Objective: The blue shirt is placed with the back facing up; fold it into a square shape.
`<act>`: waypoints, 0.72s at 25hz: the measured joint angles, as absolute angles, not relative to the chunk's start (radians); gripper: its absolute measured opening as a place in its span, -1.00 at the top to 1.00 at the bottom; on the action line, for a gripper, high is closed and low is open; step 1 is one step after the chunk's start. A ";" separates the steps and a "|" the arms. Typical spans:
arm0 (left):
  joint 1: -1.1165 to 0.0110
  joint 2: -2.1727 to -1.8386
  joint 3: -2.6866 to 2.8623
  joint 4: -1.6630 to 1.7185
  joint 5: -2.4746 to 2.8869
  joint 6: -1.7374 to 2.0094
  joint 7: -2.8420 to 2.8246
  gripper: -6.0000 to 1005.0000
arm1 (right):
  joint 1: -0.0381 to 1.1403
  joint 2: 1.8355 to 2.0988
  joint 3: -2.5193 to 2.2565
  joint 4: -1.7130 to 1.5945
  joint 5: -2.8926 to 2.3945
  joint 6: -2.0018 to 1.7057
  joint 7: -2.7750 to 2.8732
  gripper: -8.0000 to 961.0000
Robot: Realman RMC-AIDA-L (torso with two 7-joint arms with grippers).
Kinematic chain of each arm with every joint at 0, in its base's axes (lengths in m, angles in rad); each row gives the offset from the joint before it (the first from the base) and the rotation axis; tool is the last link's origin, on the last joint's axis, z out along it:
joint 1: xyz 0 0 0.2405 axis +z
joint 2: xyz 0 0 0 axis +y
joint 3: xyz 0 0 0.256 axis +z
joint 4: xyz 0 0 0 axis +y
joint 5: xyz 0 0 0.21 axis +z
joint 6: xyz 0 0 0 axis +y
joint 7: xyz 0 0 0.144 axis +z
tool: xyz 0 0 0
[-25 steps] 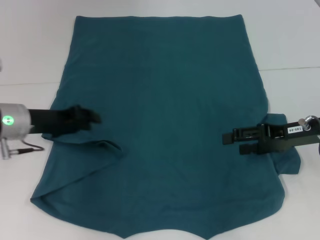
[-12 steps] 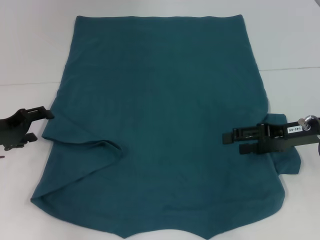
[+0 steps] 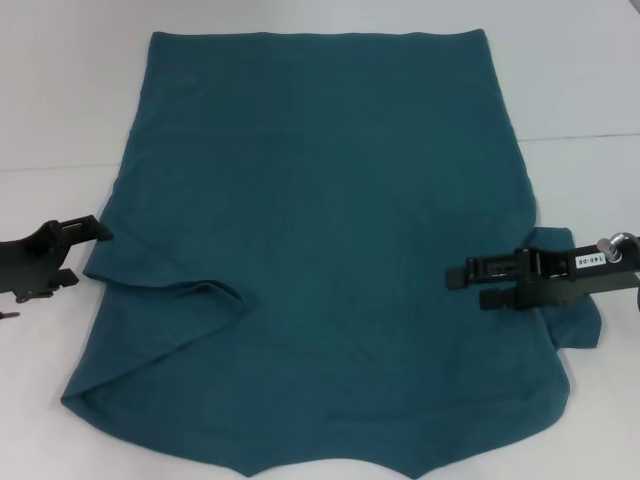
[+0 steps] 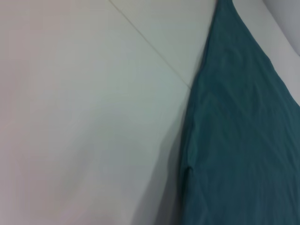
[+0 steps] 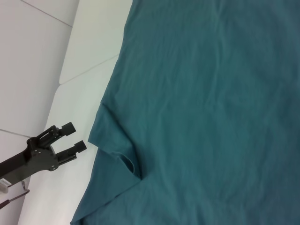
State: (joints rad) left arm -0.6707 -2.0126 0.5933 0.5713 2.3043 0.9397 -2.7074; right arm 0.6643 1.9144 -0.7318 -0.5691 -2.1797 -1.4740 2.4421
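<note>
The blue shirt (image 3: 320, 220) lies spread flat on the white table, plain side up. Its left sleeve is folded inward into a ridge (image 3: 190, 292), while the right sleeve (image 3: 578, 332) sticks out sideways. My left gripper (image 3: 88, 255) hovers open just off the shirt's left edge, holding nothing. The right wrist view shows that same left gripper (image 5: 78, 135) open beside the folded sleeve (image 5: 119, 154). My right gripper (image 3: 466, 287) is open over the shirt's right side, near the right sleeve, with nothing between its fingers. In the left wrist view only the shirt's edge (image 4: 234, 131) and the table appear.
The white table (image 3: 60, 110) surrounds the shirt, with a seam line (image 3: 580, 137) running across it behind both arms. The shirt's neckline reaches the near edge of the head view.
My left gripper has pulled back leftward off the shirt's left edge and now sits beside it. The folded left sleeve stays where it lay. The right arm has barely moved.
</note>
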 joint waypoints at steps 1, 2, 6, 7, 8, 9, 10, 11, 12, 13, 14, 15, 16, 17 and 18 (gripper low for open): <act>-0.672 -2.012 0.595 0.567 2.304 0.932 -2.707 -0.75 | 0.663 1.914 -0.731 -0.569 -2.180 -1.474 2.442 -0.84; -0.675 -2.012 0.598 0.560 2.304 0.922 -2.706 -0.74 | 0.663 1.914 -0.731 -0.569 -2.180 -1.474 2.442 -0.84; -0.690 -2.011 0.602 0.532 2.305 0.887 -2.689 -0.74 | 0.660 1.914 -0.728 -0.569 -2.180 -1.474 2.442 -0.84; -0.695 -2.011 0.603 0.524 2.305 0.881 -2.682 -0.74 | 0.660 1.913 -0.728 -0.569 -2.180 -1.474 2.442 -0.84; -0.700 -2.011 0.603 0.517 2.305 0.874 -2.677 -0.74 | 0.660 1.913 -0.728 -0.569 -2.180 -1.474 2.442 -0.84; -0.704 -2.011 0.603 0.508 2.305 0.867 -2.670 -0.73 | 0.660 1.913 -0.728 -0.569 -2.180 -1.474 2.442 -0.84; -0.706 -2.011 0.603 0.505 2.305 0.863 -2.668 -0.73 | 0.660 1.913 -0.729 -0.569 -2.180 -1.475 2.442 -0.84; -0.707 -2.011 0.603 0.502 2.305 0.857 -2.666 -0.73 | 0.660 1.913 -0.729 -0.569 -2.180 -1.476 2.442 -0.84; -0.708 -2.011 0.603 0.501 2.306 0.854 -2.666 -0.73 | 0.660 1.913 -0.728 -0.569 -2.180 -1.476 2.442 -0.84; -0.708 -2.011 0.603 0.501 2.306 0.852 -2.665 -0.73 | 0.660 1.913 -0.728 -0.569 -2.180 -1.476 2.442 -0.84; -0.708 -2.011 0.603 0.501 2.306 0.850 -2.664 -0.73 | 0.660 1.913 -0.728 -0.569 -2.180 -1.476 2.443 -0.84; -0.708 -2.011 0.603 0.501 2.306 0.850 -2.663 -0.73 | 0.660 1.913 -0.728 -0.569 -2.180 -1.476 2.443 -0.83; -0.708 -2.011 0.603 0.500 2.306 0.850 -2.663 -0.72 | 0.660 1.913 -0.728 -0.569 -2.180 -1.476 2.443 -0.83; -0.709 -2.012 0.603 0.500 2.306 0.850 -2.662 -0.72 | 0.660 1.913 -0.728 -0.569 -2.180 -1.476 2.443 -0.83; -0.709 -2.012 0.603 0.498 2.306 0.850 -2.662 -0.72 | 0.660 1.913 -0.727 -0.569 -2.180 -1.476 2.443 -0.83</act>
